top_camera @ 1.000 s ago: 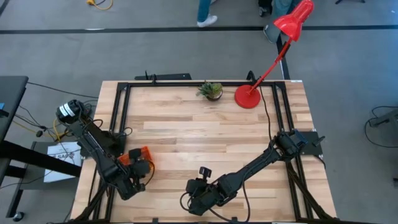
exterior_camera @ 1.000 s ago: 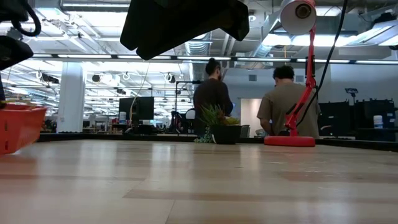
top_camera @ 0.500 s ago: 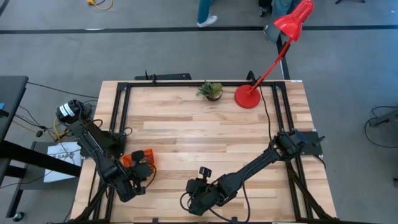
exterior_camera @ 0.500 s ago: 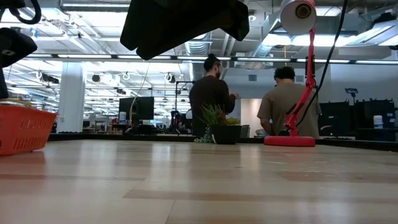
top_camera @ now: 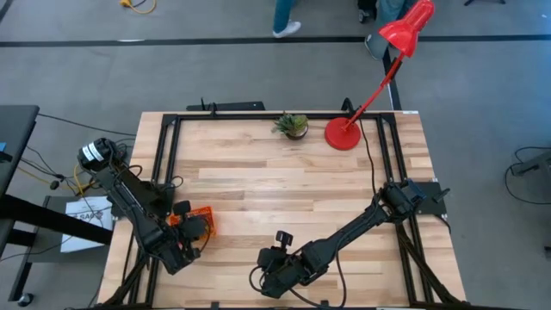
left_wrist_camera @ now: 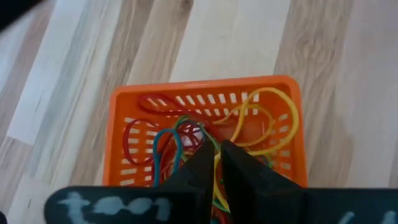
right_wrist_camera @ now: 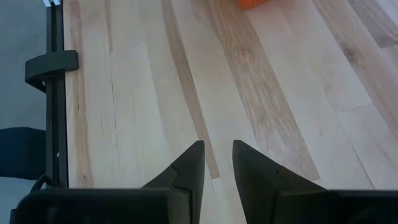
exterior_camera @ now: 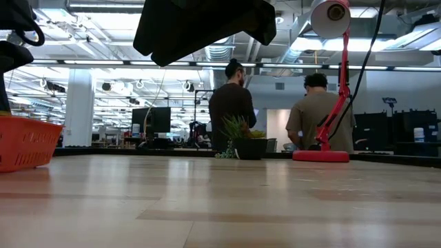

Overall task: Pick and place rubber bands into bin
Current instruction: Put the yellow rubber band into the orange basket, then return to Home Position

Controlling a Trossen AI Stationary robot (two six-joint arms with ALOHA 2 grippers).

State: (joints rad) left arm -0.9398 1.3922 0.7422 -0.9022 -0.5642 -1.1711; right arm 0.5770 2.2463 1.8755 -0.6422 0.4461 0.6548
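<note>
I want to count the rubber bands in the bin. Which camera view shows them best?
The left wrist view: it looks down into the bin, where the rubber bands lie tangled. The high view shows only the bin's orange corner beside the left gripper. The low view shows its side wall, the right wrist view just a corner.

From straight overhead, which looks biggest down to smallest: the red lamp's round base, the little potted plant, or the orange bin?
1. Orange bin, largest, though the left tool covers part.
2. Lamp base, slightly smaller.
3. Potted plant: looks smallest.
</note>
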